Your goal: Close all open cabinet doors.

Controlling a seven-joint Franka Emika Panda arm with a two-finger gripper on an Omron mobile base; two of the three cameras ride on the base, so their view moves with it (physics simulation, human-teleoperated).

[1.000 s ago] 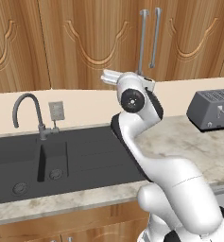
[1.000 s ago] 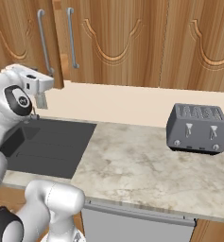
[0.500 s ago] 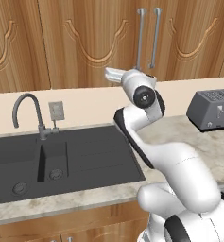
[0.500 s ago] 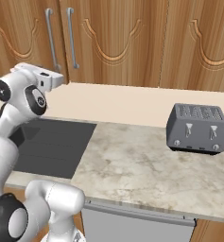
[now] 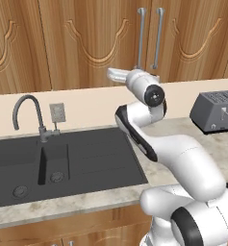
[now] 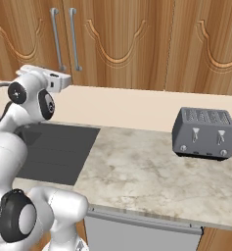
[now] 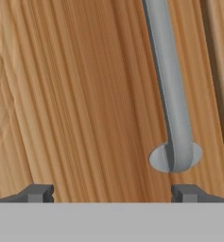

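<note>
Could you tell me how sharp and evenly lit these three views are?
Left base view: crisp, flat light, soft shadow under the faucet. Right base view: sharp, no glare on the toaster. Hand view: close on the cabinet door, grain slightly soft, handle shaded along one side.

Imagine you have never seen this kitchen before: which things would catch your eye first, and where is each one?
The white arm rises in the middle, its hand against the wood-grain cabinet doors above the counter, beside a pair of silver bar handles. The hand view shows one handle's foot on the door, close in front of the fingers. A dark sink lies left and a grey toaster right.
</note>
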